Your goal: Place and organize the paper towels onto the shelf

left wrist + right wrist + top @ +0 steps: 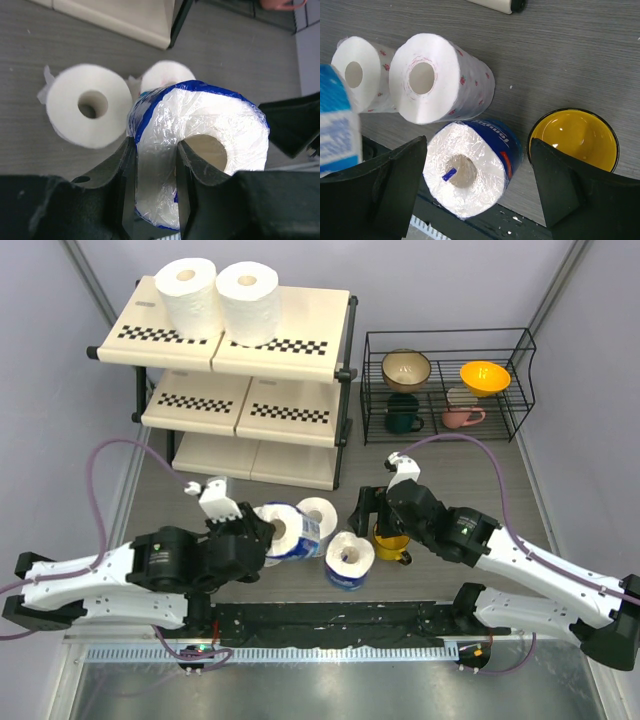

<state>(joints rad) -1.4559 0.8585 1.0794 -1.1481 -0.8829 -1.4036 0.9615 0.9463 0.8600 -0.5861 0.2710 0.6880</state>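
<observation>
At the far left of the worktop (570, 60), the shelf (320, 320) carries two bare paper towels (190, 295) upright, side by side on its top tier. Its boards are smooth cream plastic with checkered front strips, set in a black tube frame.

In front of it, the left end effector (156, 147) pinches the blue-wrapped roll (200, 125) through its wall. One finger is outside and the other sits at the rim of the hollow core. The roll's crinkled, glossy film catches the light. It appears raised above its neighbours, so the step in hand is probably carrying it to the shelf. The next move calls for enough height to clear a tier's front strip. The roll should then go down on end without nudging the pair on top.

Just beyond it, one loose roll (440, 75) and a second loose roll (355, 70) look to stand on end. They are fat cylinders of soft matte paper with a faint red print.

To their right, the second wrapped roll (470, 170) sits roughly on end. It lies below the right end effector (478, 141), whose fingers are spread wide and hold nothing.

Just beside that roll is a yellow mug (575, 137) with a shiny inside. A black wire rack (450, 380) of bowls and mugs stands at the far right.
</observation>
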